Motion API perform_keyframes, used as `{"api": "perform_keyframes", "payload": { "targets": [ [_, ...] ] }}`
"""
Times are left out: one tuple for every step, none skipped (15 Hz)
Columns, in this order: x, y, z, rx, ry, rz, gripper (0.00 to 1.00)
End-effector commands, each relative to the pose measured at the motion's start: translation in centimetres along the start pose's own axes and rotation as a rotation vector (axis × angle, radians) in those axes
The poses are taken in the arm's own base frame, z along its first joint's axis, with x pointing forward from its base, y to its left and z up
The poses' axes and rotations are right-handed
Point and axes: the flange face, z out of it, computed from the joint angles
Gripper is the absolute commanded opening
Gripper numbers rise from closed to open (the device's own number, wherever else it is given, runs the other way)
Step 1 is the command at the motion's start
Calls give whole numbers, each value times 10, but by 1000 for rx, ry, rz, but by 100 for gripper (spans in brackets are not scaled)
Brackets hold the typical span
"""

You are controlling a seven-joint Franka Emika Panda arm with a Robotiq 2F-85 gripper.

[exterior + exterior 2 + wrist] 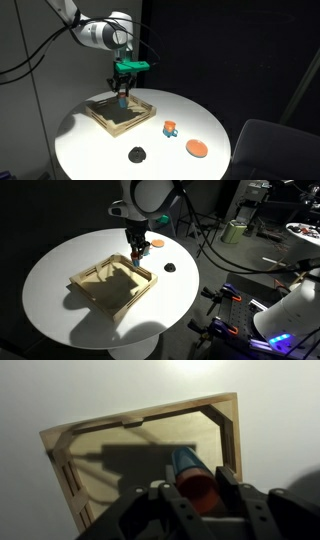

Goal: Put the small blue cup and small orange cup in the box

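Hovering above the box (98, 117) in an exterior view, the gripper (122, 95) is seen clamped on the small blue cup (122, 101). The small orange cup (170, 128) is seen outside the box. In an exterior view, the gripper (134, 256) is shown above the box (133, 298). In the wrist view, the small blue cup (183, 460) is pinched over the box (140, 415).

The small blue cup (183, 459) hangs tilted, clamped in the end effector (122, 96), over the shallow tan wooden box (138, 117). The small orange cup (170, 128) stands outside the box, well apart from it.
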Motion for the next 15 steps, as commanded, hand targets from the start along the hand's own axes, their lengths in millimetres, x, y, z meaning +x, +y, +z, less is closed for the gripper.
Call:
{"api": "perform_keyframes", "payload": {
  "targets": [
    [-1, 12, -3, -5, 25, 12, 20],
    [2, 14, -1, -2, 34, 12, 20],
    [4, 16, 1, -1, 40, 12, 20],
    [7, 18, 2, 2, 47, 12, 20],
    [9, 21, 4, 6, 54, 13, 20],
    [12, 23, 6, 9, 61, 15, 20],
    [15, 26, 7, 12, 68, 18, 20],
    [17, 28, 10, 16, 76, 21, 20],
    [19, 30, 12, 18, 82, 24, 20],
    [22, 32, 15, 21, 86, 28, 20],
    [24, 34, 17, 24, 93, 31, 20],
    [26, 34, 22, 29, 98, 34, 20],
    [27, 34, 26, 34, 101, 35, 20],
    [27, 35, 33, 44, 104, 38, 20],
    [28, 35, 39, 52, 105, 40, 20]
  ]
}}
